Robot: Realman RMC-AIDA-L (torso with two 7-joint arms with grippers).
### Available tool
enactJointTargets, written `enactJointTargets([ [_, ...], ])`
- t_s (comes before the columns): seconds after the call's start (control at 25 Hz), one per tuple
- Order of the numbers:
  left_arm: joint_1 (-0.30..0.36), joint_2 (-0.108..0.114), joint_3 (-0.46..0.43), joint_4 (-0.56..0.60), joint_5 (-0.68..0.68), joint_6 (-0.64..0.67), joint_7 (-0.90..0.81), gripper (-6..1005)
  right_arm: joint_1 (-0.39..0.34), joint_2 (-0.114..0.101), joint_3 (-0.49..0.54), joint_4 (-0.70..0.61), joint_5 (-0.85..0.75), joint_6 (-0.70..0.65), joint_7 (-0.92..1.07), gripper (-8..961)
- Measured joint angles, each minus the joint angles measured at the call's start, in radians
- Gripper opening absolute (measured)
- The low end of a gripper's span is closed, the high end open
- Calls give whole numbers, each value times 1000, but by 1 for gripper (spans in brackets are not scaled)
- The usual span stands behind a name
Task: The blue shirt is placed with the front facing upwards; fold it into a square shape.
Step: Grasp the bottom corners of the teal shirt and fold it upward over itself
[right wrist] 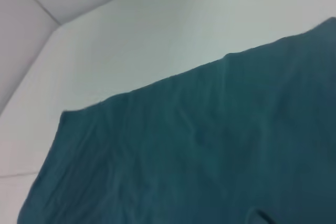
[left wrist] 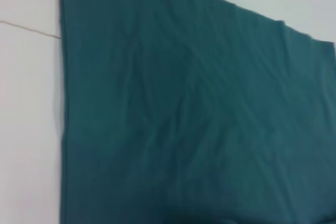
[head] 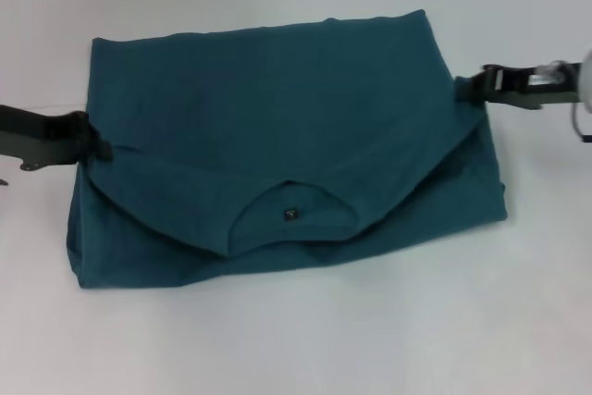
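Head view: we see the blue shirt (head: 277,136) lying partly folded at the centre of the white table (head: 296,349), its upper layer brought over so that the round collar (head: 291,215) sits toward 6 o'clock. A small dark label (head: 290,216) shows inside the collar; its marking is too small for us to read, and no other writing is visible. The left gripper (head: 97,147) meets the cloth at the 9 o'clock edge and the right gripper (head: 465,87) meets it at the 3 o'clock edge; each appears to touch the fold, and the fingers of both are clenched on fabric. Only this view shows both arms and the collar. Left wrist view: we see a broad, lightly wrinkled expanse of the shirt (left wrist: 189,119) with one straight edge against the table (left wrist: 29,129), and a thin line (left wrist: 31,29) crossing the table beside it; no fingers appear. Right wrist view: we see the shirt's (right wrist: 199,161) edge and a rounded corner on the table (right wrist: 131,40), with a raised pale border (right wrist: 26,51) beyond it that the other views do not show.
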Motion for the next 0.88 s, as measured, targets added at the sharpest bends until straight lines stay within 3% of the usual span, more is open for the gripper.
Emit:
enactJointTargets([
  [0.2,-4,-23,32,-8,0,-94,23,21,58,-2,-49,70,-1,89,-29,32],
  [0.44,-9,-32,22,11,-9,-148,77,42,84,9,-105,95,-1,206,-31,33],
  [0.88,-54,-21,30,-13,-6,-260,92,82,122,6,-114,122,0,354,-30,35],
])
